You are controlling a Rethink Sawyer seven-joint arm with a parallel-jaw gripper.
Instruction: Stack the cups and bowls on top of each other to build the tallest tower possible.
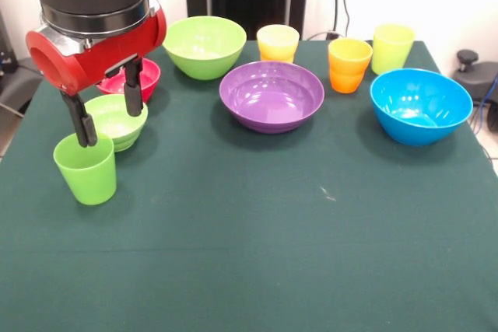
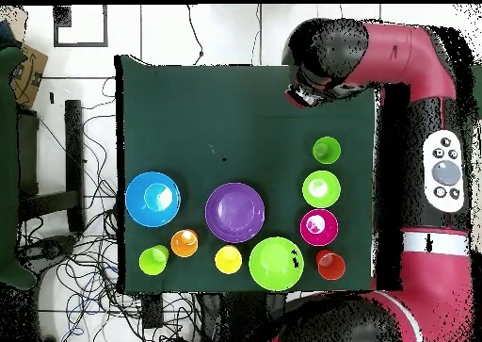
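1. Your hand (image 1: 107,110) hangs well above the bench (image 1: 249,254), its two dark fingers (image 1: 133,87) spread fully open with nothing between them.
2. The relation that matters: the green cup (image 1: 85,169) stands upright well below and behind the hand. One finger's tip is well above the cup and nearer the front camera; it does not touch. The cup's long axis is vertical, mouth up.
3. The small lime green bowl (image 1: 117,120) sits directly behind that cup, beyond the hand, seen between the fingers. The small red bowl (image 1: 132,79) lies just beyond it, partly hidden by the wrist.
4. Farther off to the hand's side lie the large lime green bowl (image 1: 204,46), the purple bowl (image 1: 271,96) and, well apart, the blue bowl (image 1: 420,105).
5. The yellow cup (image 1: 278,42), orange cup (image 1: 349,64) and yellow-green cup (image 1: 392,47) stand along the back, well apart from the hand.
6. Every bowl and cup visible looks empty and mouth up. The overhead view also shows a small red cup (image 2: 330,265) that the front view hides.
7. No tower stands yet; nothing is stacked on anything.
8. Likely next: straddle the green cup's wall and close, keeping clear of the small bowl's rim.
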